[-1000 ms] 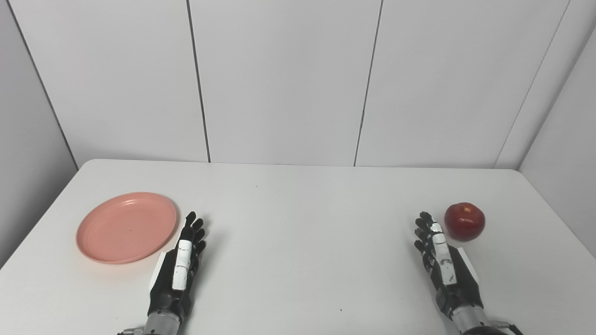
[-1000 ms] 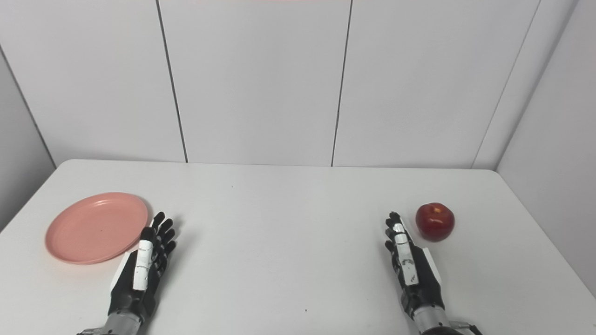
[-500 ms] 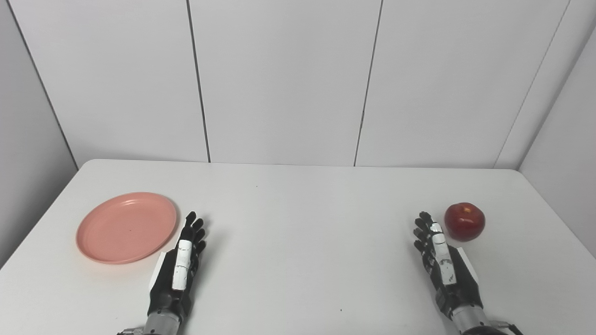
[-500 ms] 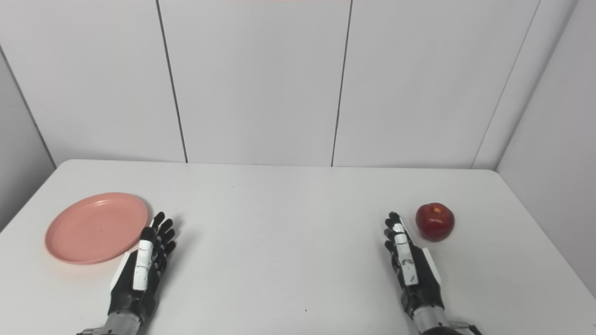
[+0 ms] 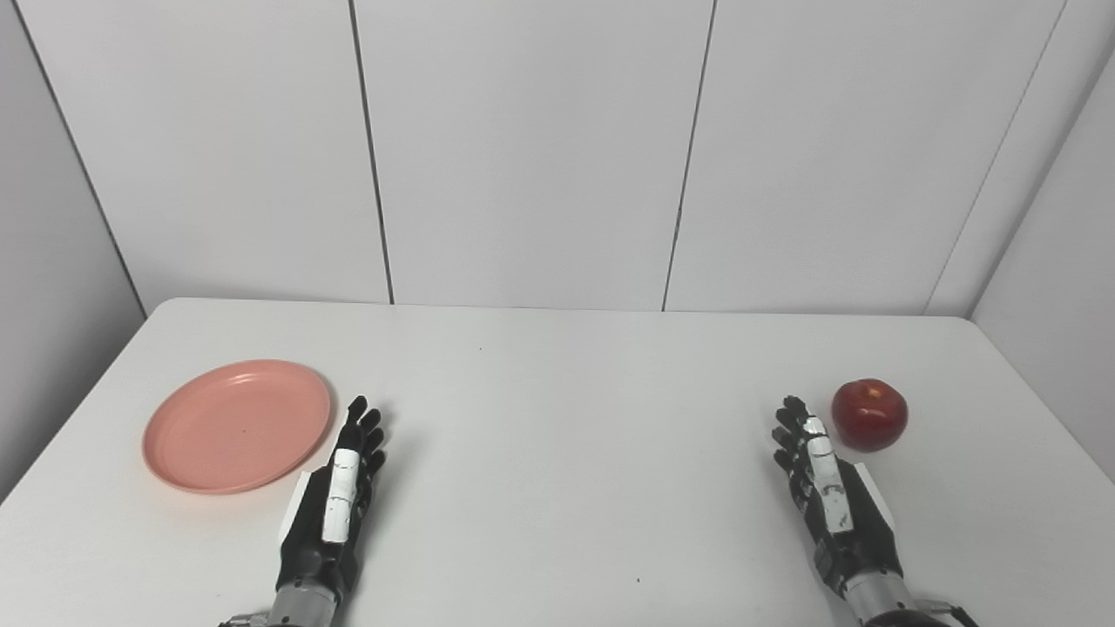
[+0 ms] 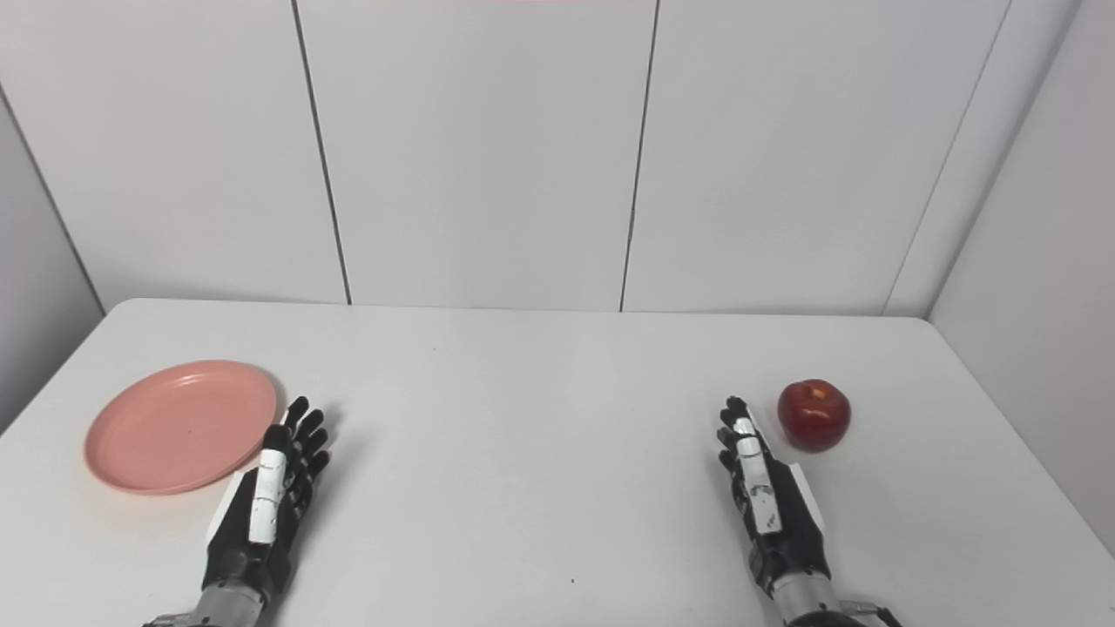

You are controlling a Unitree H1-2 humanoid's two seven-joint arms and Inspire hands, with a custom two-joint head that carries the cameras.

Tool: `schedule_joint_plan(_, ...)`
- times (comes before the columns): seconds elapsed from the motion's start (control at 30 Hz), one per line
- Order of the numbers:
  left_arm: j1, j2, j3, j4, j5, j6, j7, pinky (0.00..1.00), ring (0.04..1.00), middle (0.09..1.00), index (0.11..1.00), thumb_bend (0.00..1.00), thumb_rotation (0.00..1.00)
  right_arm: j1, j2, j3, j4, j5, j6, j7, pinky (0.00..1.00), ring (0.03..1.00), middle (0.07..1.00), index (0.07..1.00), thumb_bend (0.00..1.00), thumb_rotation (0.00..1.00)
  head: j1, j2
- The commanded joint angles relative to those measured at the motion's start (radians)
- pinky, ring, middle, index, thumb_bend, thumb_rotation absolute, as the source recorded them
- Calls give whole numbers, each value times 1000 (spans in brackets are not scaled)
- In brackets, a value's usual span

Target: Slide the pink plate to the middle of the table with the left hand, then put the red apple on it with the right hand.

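Note:
A pink plate [image 5: 235,425] lies flat on the left side of the white table [image 5: 557,418]. A red apple [image 5: 868,414] sits on the right side. My left hand [image 5: 334,496] rests just right of the plate's near edge, fingers straight and apart, holding nothing. My right hand [image 5: 827,492] rests just left of the apple and a little nearer, fingers straight, holding nothing. Neither hand touches its object. The same shows in the right eye view: plate [image 6: 180,427], apple [image 6: 814,414], left hand [image 6: 266,505], right hand [image 6: 766,501].
Grey panel walls [image 5: 523,148] close the table at the back and on both sides. The table's left edge runs close to the plate, and its right edge is near the apple.

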Motion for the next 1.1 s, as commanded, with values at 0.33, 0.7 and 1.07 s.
schedule_joint_plan(0.33, -9, 0, -10, -1, 5, 9, -9, 1000, 1000, 1000, 1000, 901, 1000, -19, -3, 14, -6, 0, 9, 18, 1000, 981, 973, 968, 862, 1000, 3, 5)
schedule_joint_plan(0.7, 1, -14, -16, -9, 9, 11, -2, 1000, 1000, 1000, 1000, 897, 1000, -10, -11, 8, -10, 11, 13, 26, 1000, 976, 972, 968, 861, 1000, 58, -4)
schedule_joint_plan(1.07, -17, -61, -57, 47, 58, -24, 26, 1000, 1000, 1000, 1000, 900, 997, -25, -62, -32, 96, 69, -60, 90, 1000, 999, 994, 984, 872, 1000, 216, -69)
